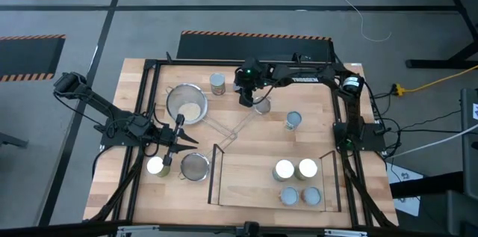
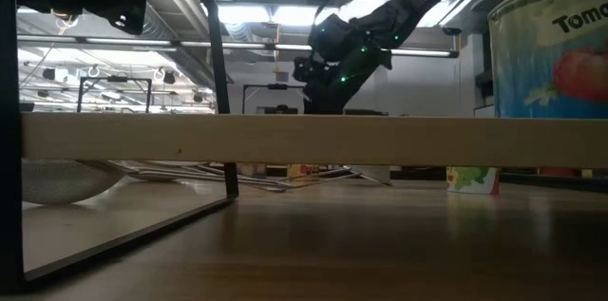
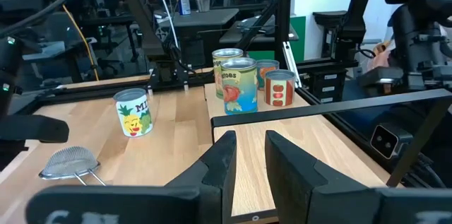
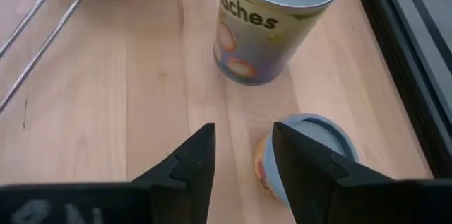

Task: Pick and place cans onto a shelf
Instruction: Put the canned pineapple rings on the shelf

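Observation:
Several cans (image 1: 296, 181) stand upright on the light-wood shelf (image 1: 246, 185) at the near right. Another can (image 1: 293, 120) stands on the table beyond the shelf, and one (image 1: 156, 166) at the near left. A peaches can (image 4: 272, 19) stands near the far edge, with a small blue-lidded can (image 4: 311, 146) beside it. My right gripper (image 4: 244, 157) hangs open above the table, slanting down, the small can just beside one finger and nothing between the fingers. My left gripper (image 3: 251, 160) waits open and level at the table's left, facing the shelf.
A large wire strainer (image 1: 187, 106) with a long handle sits at the far left of centre. One smaller wire strainer (image 1: 196, 166) lies left of the shelf, another (image 1: 261, 106) by my right gripper. Black frame rails (image 4: 402, 47) run along the table's edges.

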